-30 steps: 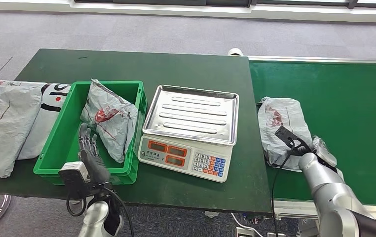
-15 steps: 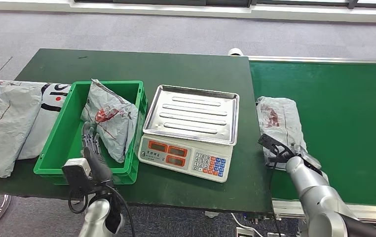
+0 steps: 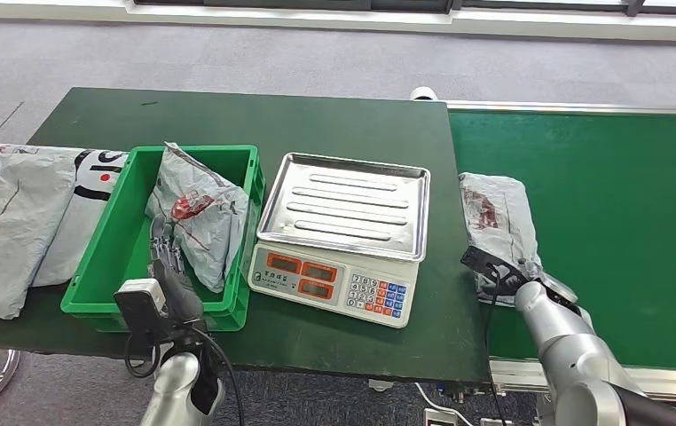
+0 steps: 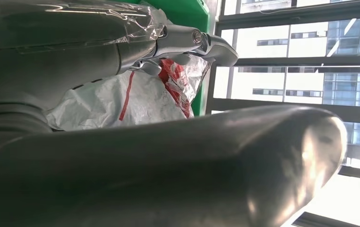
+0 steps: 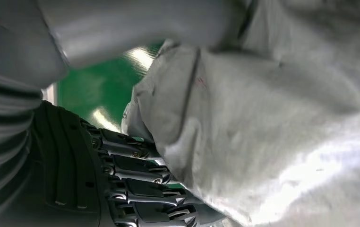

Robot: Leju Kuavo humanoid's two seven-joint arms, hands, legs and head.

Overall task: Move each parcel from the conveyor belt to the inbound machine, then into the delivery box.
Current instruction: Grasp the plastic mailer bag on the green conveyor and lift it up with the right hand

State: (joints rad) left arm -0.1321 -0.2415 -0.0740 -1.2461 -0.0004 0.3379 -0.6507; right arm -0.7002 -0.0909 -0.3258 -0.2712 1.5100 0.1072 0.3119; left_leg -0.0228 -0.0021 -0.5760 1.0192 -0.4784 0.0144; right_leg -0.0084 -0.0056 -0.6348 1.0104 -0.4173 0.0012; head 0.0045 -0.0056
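Observation:
A crumpled grey parcel (image 3: 497,217) with red print lies on the green conveyor belt (image 3: 623,200), close to the table. My right hand (image 3: 538,278) grips its near end. In the right wrist view the dark fingers (image 5: 135,189) sit under the parcel (image 5: 272,118) and the thumb lies over it. The scale (image 3: 339,286) with its steel tray (image 3: 352,202) carries nothing. A second parcel (image 3: 200,213) leans inside the green box (image 3: 95,297). My left hand (image 3: 166,259) reaches into that box beside this parcel (image 4: 135,94), its fingers (image 4: 192,40) straight and holding nothing.
Two more grey parcels (image 3: 15,222) lie flat on the dark green table (image 3: 255,115) left of the box. The scale stands between box and belt. A black cable hangs from my right wrist at the table's front corner.
My right hand has shifted left toward the table's edge, and the parcel on the belt has moved left with it. My left hand has crept slightly farther into the box.

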